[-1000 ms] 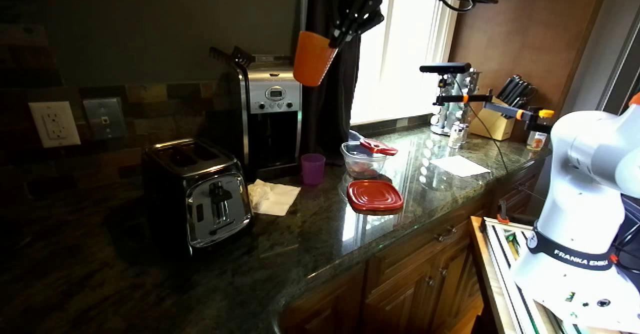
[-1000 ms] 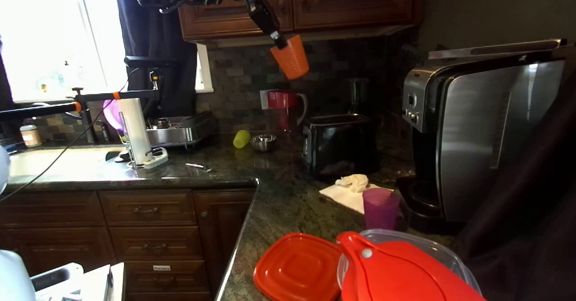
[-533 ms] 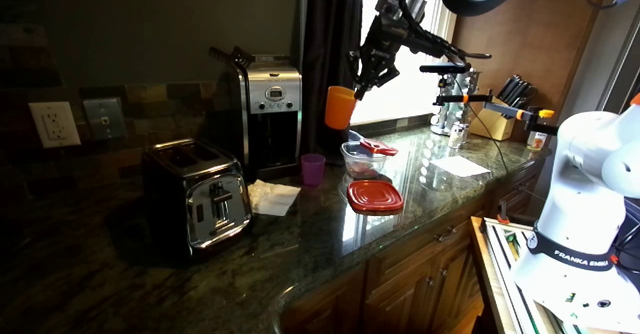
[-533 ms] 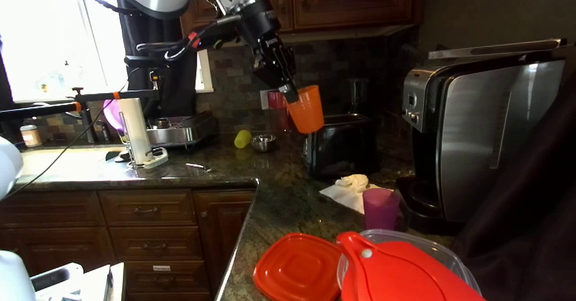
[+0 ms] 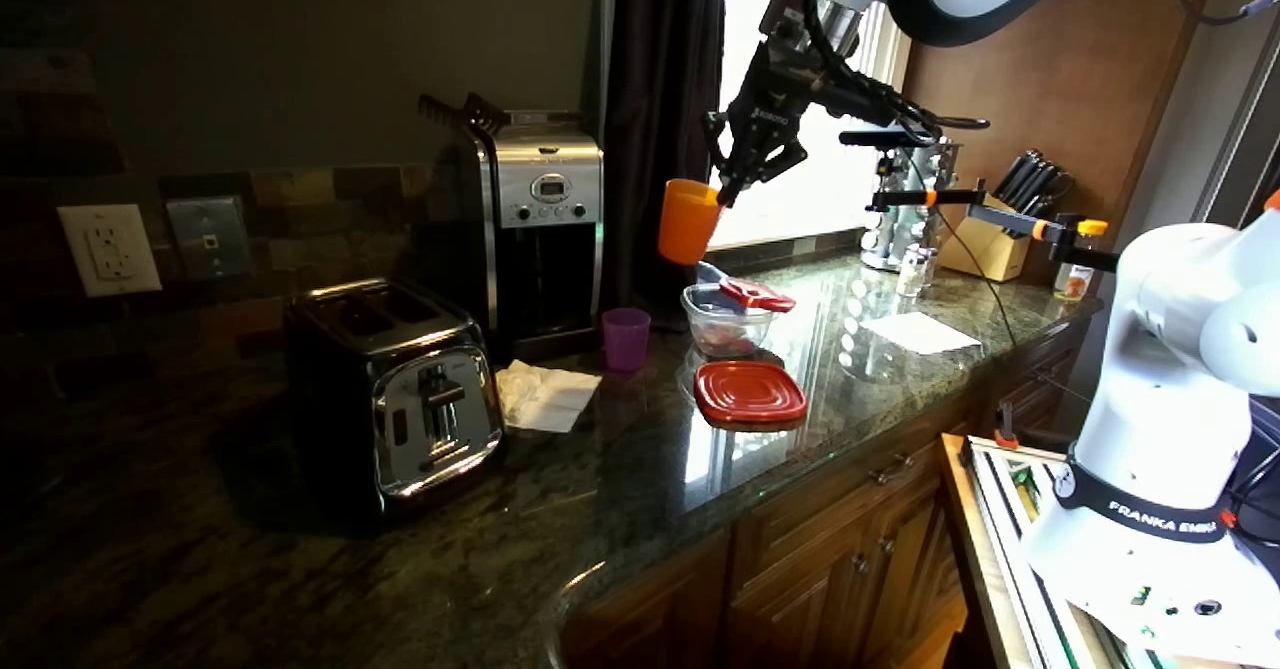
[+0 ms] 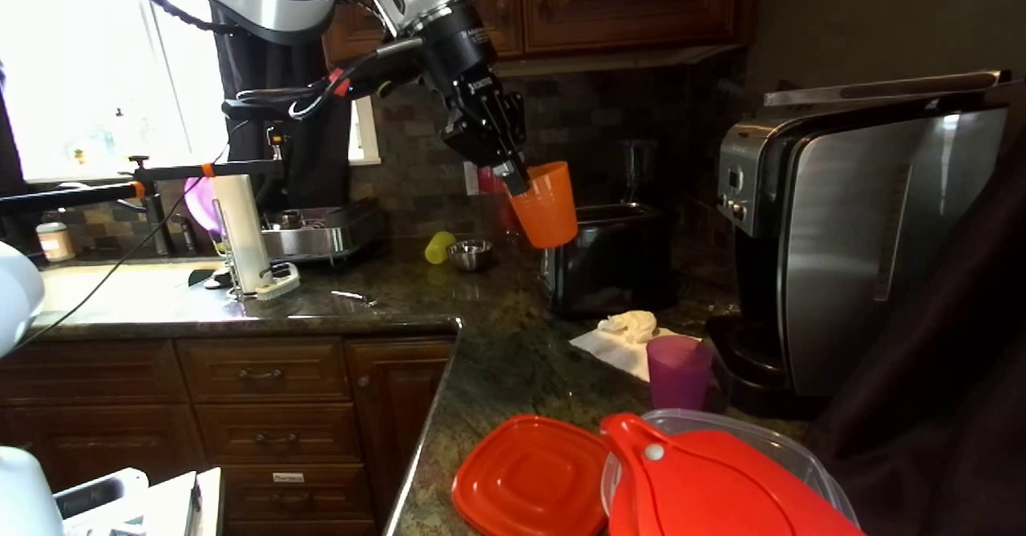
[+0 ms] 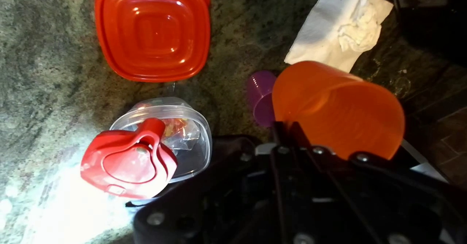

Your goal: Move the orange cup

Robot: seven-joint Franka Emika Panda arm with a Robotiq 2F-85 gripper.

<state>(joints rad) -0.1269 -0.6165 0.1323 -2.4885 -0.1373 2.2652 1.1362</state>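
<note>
- Holds the orange cup (image 5: 687,224) in the end effector (image 6: 517,180), pinched close together on the cup's wall at the rim.
- Has the orange cup well off the bench (image 6: 513,376), mouth upward, leaning to one side.
- In an exterior view, shows it against the dark curtain (image 5: 655,99), to the picture's right of the coffee maker (image 5: 550,211).
- In an exterior view, covers part of the black toaster (image 6: 621,259) with it.
- In the wrist view, overlaps the edge of the purple cup (image 7: 259,90) with it.
- Has the purple cup standing upright on the bench, just beside the coffee maker and near the white napkin (image 5: 565,399).
- Has crumpled paper (image 7: 359,30) lying on the napkin.
- Has the flat red lid (image 7: 155,32) lying on the bench, just beside the clear tub (image 5: 725,337).
- Shows a red cover (image 7: 129,163) overlapping the tub; cannot tell if resting on it.
- Farther off, has a yellow cup (image 6: 439,247), tilted, just beside the metal bowl (image 6: 470,254).
</note>
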